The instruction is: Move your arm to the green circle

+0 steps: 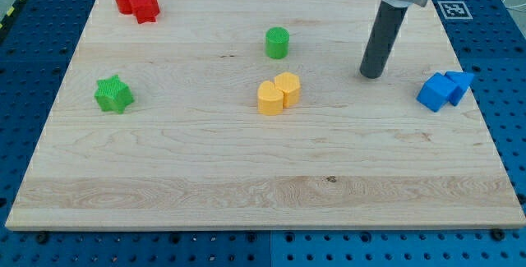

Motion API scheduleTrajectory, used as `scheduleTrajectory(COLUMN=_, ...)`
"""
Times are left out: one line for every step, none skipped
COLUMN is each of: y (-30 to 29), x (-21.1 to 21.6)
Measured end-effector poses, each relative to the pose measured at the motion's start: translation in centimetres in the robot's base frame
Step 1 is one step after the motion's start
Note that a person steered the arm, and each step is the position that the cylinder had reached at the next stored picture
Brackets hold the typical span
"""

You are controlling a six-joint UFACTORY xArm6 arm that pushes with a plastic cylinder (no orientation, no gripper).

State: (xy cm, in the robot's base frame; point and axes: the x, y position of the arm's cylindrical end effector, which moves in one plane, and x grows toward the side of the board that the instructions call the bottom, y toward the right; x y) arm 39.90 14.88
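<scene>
The green circle (278, 43) is seen upright on the wooden board (164, 168), toward the view's top. My tip (371, 75) is planted on the board well to the view's right of it, apart from every block; no jaws are carried, just a bare rod. Below the green circle, two yellow blocks (278, 94) are pressed together. Far to its left, a green star (113, 94) is spotted.
</scene>
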Motion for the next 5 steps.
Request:
scheduleTrajectory(y=-2.0, x=0.0)
scheduleTrajectory(y=-4.2, x=0.0)
scheduleTrajectory(y=-6.4, x=0.0)
scheduleTrajectory(y=-8.5, x=0.0)
scheduleTrajectory(y=-10.2, x=0.0)
